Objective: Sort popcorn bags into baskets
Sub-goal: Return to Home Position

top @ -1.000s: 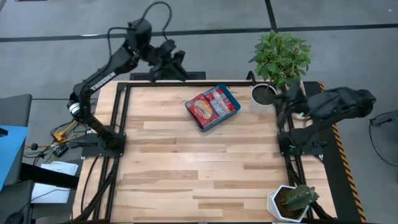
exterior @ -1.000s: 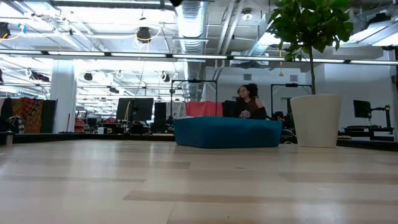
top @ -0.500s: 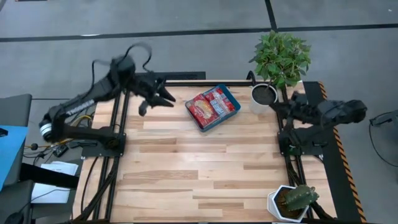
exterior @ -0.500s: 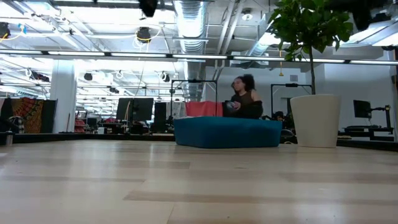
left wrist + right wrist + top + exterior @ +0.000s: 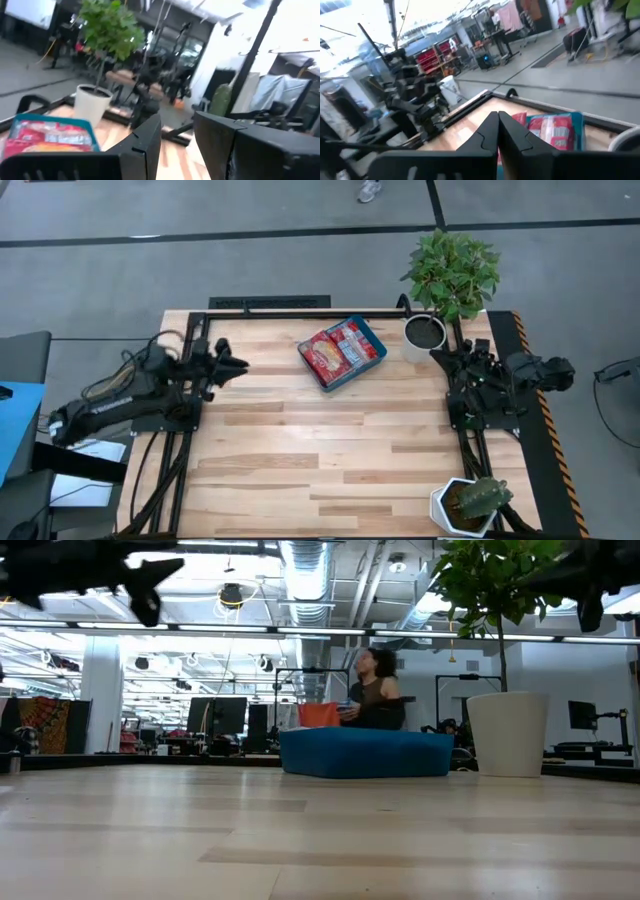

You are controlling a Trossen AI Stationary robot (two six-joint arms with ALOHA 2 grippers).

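The teal basket (image 5: 376, 340) lies at the table's far middle, turned askew, with red popcorn bags (image 5: 335, 351) lying flat in it. The bags also show in the left wrist view (image 5: 47, 137) and the right wrist view (image 5: 551, 129). My left gripper (image 5: 236, 366) hangs above the table's left edge, pointing at the basket; it is open with nothing between its fingers (image 5: 150, 135). My right gripper (image 5: 438, 357) hovers at the right edge, shut and empty (image 5: 498, 131). Both stay well short of the basket (image 5: 365, 753).
A leafy plant in a white pot (image 5: 424, 334) stands at the far right, close to my right gripper. A cactus pot (image 5: 470, 502) sits at the near right corner. Black frame rails (image 5: 270, 313) border the table. A person (image 5: 372, 690) is in the room behind.
My left gripper has swung from beyond the table's far edge down and toward the left edge, the arm folding low. My right arm has also sunk and drawn in at the right edge. The basket and bags have stayed put. The person behind has shifted leftward.
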